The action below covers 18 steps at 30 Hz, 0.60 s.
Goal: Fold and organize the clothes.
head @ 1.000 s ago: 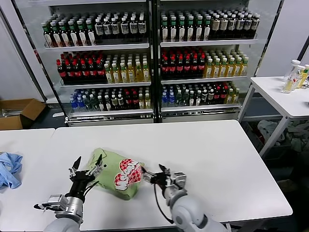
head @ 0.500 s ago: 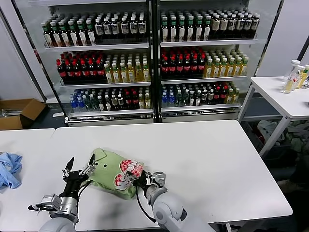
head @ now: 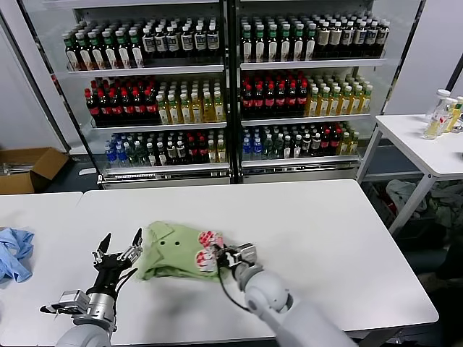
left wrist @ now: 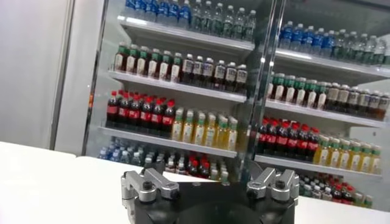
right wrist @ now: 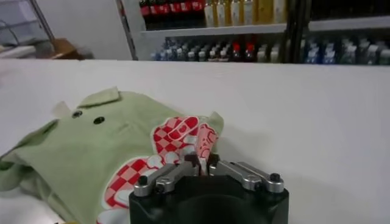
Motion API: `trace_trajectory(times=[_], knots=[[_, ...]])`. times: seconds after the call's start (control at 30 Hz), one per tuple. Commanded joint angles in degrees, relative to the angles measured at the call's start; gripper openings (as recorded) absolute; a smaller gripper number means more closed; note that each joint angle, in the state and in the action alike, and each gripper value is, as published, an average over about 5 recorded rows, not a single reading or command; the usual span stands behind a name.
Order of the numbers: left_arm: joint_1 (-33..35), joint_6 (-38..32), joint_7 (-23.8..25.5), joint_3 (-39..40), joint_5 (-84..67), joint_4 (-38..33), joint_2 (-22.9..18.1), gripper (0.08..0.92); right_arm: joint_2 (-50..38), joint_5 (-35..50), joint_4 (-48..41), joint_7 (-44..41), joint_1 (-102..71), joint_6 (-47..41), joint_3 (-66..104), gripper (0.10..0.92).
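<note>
A pale green T-shirt (head: pixel 173 249) lies crumpled on the white table (head: pixel 311 238), front up, with its red-and-white checked print (head: pixel 206 249) at its right side. My right gripper (head: pixel 221 257) is closing on the printed edge of the shirt. The right wrist view shows the fingertips pinching a raised fold of checked fabric (right wrist: pixel 204 139), with two dark dots (right wrist: pixel 88 117) farther off on the green cloth. My left gripper (head: pixel 116 251) is open and empty just left of the shirt, apart from it. In the left wrist view my left gripper (left wrist: pixel 207 178) stands open and the shirt is out of view.
A crumpled blue cloth (head: pixel 13 253) lies at the table's left edge. Drinks fridges (head: pixel 224 87) full of bottles stand behind the table. A cardboard box (head: pixel 29 168) sits on the floor at left. A side table (head: pixel 427 141) stands at right.
My right gripper is closing on the printed edge and has drawn it to the right. My left gripper has drawn back left from the shirt and stays open.
</note>
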Motion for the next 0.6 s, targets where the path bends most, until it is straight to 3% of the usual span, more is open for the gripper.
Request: trace_trajectory(times=[0.03, 0.43, 0.6], knots=[[0.02, -0.05, 0.32, 0.65, -0.09, -0.23, 0.10, 0.823, -12.61, -9.08, -1.64, -15.42, 4.26, -2.32, 5.63, 0.163], [0.72, 0.28, 0.84, 2.40, 3.22, -1.20, -0.57, 0.823, -17.13, -21.55, -6.82, -29.47, 5.01, -1.09, 13.83, 0.161], [0.96, 0.37, 0.87, 2.74, 5.47, -1.95, -1.31, 0.823, -16.94, -18.55, -3.24, -22.06, 0.92, 11.29, 17.22, 0.261]])
